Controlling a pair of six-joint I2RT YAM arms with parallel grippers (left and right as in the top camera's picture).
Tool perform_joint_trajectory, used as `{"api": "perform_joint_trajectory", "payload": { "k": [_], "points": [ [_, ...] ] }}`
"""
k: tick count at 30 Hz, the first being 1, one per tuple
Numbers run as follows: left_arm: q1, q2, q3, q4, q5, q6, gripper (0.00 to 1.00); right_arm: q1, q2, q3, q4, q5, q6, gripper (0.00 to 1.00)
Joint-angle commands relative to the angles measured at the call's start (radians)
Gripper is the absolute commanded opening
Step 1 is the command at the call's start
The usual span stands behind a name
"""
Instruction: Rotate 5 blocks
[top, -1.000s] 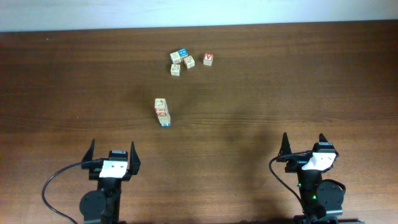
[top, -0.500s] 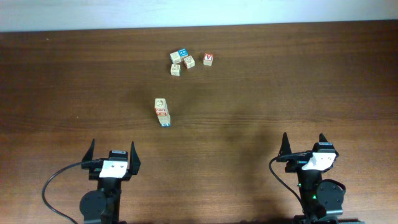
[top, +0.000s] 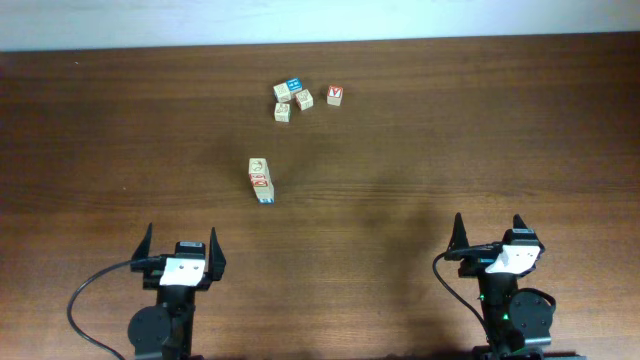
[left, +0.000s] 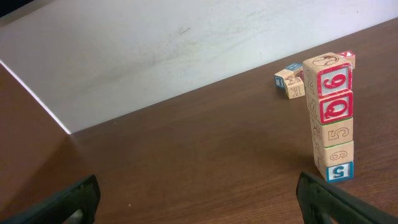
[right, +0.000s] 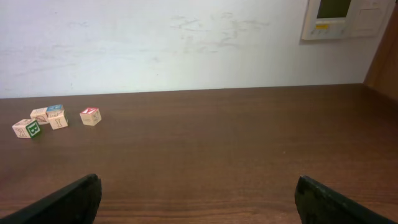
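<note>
**Nothing shifts: arms parked, blocks stacked**

Nothing has moved since the earlier frames; we find every cube and both arms in the same places. Our left gripper (top: 181, 235) sits at the near edge of the table (top: 450, 130), its fingers (left: 71, 198) spread wide and pinching nothing. Our right gripper (top: 488, 222) sits at the near edge on the other side, also spread wide and empty.

The stack of five blocks (top: 260, 180) stands upright ahead of the left gripper and a little to its right, well apart from it. From the left wrist we see the stack (left: 333, 118) with two red-printed faces at the top, two faint orange ones beneath, and a blue-printed one at the base on the table.

Farther back lies a loose cluster. It holds a cube with a bright blue top (top: 293, 86), three pale cubes (top: 283, 112) close around it, and a cube with a red V (top: 335, 95) just to the right, apart from the others. From the left wrist the stack hides part of this cluster. From the right wrist we see the cluster far to the left, before a pale wall (right: 186, 43).
</note>
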Motion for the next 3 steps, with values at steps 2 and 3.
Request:
{"api": "perform_joint_trajectory", "payload": {
  "k": [2,3],
  "points": [
    [0.002,-0.01,-0.005,-0.003,-0.004,0.016,0.99,0.007,-0.007,-0.009,-0.002,-0.002,-0.007,0.99],
    [0.002,-0.01,-0.005,-0.003,-0.004,0.016,0.99,0.007,-0.007,-0.009,-0.002,-0.002,-0.007,0.99]
  ]
}}
